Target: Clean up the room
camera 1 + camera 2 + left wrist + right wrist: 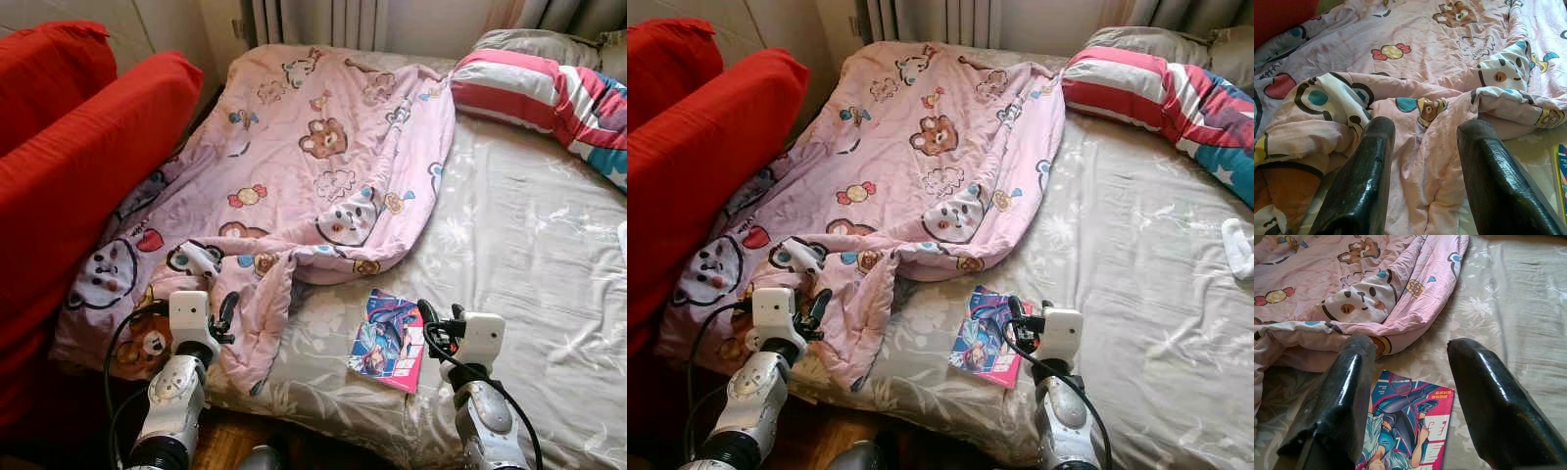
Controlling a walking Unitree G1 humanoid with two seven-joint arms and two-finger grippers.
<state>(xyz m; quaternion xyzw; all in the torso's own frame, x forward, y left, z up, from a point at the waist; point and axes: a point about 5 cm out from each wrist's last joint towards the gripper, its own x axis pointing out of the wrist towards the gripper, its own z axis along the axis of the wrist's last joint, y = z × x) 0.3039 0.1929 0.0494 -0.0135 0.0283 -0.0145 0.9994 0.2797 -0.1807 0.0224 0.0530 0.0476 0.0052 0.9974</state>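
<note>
While both grippers hung open, the book (388,340) lay just ahead of the right gripper (1410,396), the left gripper (1425,171) over the quilt (313,166).

A home bedroom — bed (529,255), cartoon quilt (304,166), striped pillow (549,93).

The bed (529,255) carries a rumpled pink blanket (304,166) and a striped pillow (549,93). A magazine (388,340) lies near its front edge. Something small and white (1238,247), perhaps cloth, lies farther right.

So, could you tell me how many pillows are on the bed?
3: a striped pillow at the bed's far right corner, and two grey pillows behind it. More may lie outside the frame.
</note>
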